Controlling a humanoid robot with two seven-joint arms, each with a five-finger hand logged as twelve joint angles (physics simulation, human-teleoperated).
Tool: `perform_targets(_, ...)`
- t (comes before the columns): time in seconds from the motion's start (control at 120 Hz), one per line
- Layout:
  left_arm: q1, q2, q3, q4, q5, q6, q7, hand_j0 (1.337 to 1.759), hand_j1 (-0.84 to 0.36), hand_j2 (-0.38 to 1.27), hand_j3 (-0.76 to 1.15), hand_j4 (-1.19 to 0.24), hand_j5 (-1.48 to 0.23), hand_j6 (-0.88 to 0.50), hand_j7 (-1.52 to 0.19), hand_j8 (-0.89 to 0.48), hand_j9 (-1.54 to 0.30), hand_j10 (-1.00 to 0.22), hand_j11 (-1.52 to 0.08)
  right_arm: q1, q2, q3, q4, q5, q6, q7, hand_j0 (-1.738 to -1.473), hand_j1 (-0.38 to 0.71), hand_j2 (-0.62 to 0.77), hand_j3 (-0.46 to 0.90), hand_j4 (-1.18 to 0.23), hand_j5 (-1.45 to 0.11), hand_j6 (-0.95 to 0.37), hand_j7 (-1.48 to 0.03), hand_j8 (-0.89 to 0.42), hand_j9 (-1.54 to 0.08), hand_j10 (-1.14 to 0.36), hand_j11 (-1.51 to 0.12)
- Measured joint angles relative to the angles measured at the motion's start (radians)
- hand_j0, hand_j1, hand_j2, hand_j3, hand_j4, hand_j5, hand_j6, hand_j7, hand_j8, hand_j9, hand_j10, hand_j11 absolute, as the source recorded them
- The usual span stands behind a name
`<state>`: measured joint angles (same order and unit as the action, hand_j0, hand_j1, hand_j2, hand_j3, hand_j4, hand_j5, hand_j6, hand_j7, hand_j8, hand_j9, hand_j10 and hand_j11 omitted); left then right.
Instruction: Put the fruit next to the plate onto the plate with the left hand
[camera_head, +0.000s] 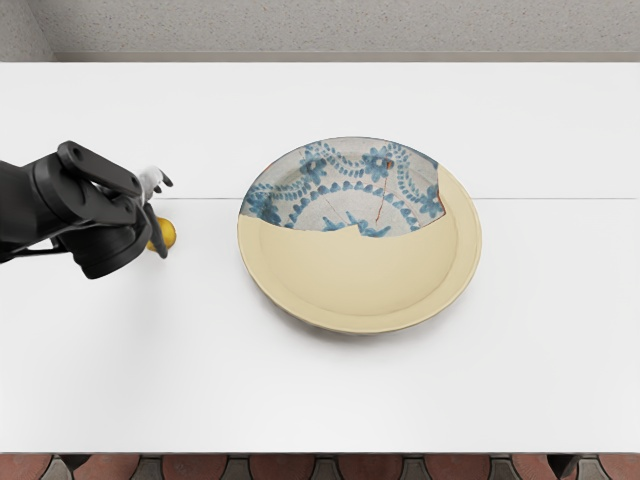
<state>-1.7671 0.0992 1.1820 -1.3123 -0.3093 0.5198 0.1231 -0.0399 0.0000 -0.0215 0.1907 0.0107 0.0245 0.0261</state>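
Behind, grey wall (300, 25); white table (300, 400) bears plate (350, 285).

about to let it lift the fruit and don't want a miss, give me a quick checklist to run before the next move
1. Left hand at the fruit: ok, it sits over the fruit and covers most of it.
2. Secure hold on the fruit: cannot tell, the hand hides the contact.
3. Fruit's position: ok, it is left of the plate, apart from its rim, not on it yet.
4. Room in the plate: ok, nothing lies in it.
5. Way from fruit to plate: ok, only bare table shows between them.
6. Right arm out of the way: ok, it is not in view.
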Motion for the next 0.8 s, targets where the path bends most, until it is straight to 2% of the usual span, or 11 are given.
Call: perform_targets(0.8, 0.0, 0.001, 0.005, -0.016, -0.019, -0.003, 0.001, 1.658, 0.06, 0.05, 0.0, -0.24, -0.31, -0.24, -0.31, -0.24, -0.31, -0.24, -0.31, 0.0, 0.0, 0.0, 0.0, 0.0, 0.0, 0.0, -1.658, -0.34, 0.0, 0.0, -0.01, -0.01, -0.01, -0.01, -0.01, -0.01, -0.01, -0.01)
